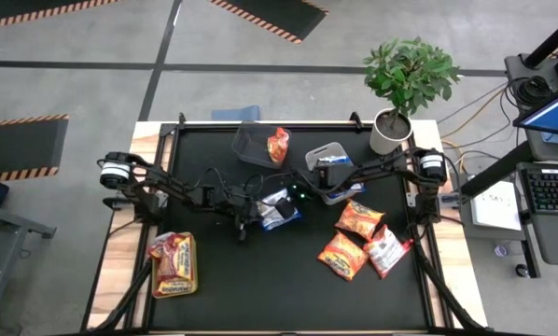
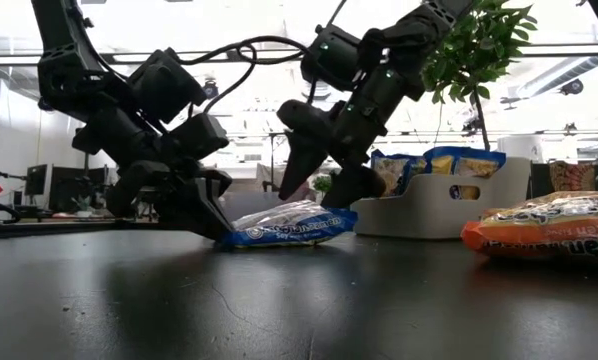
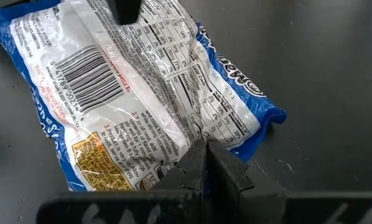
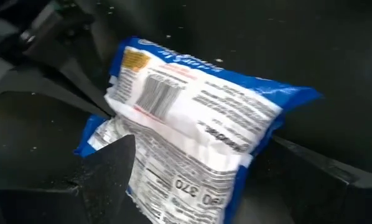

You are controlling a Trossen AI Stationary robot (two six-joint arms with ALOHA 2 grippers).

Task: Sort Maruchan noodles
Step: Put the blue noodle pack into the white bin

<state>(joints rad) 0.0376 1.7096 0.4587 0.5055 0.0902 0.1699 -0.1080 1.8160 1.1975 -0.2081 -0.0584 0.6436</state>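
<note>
Blue packet (image 1: pixel 279 209) mid-worktop: your left claw (image 3: pixel 204 163) pinches its edge, your right claw (image 4: pixel 192 180) spread around it.

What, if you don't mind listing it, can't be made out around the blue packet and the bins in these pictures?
- Blue packet: its printed front lies face down; both wrist views show only the back.
- Left gripper: whether its shut jaws pinch the packet's edge or just press it; low view too dark.
- Grey bin: low view, the right gripper covers its left end.
- Dark bin: high view, packet label too small.
</note>
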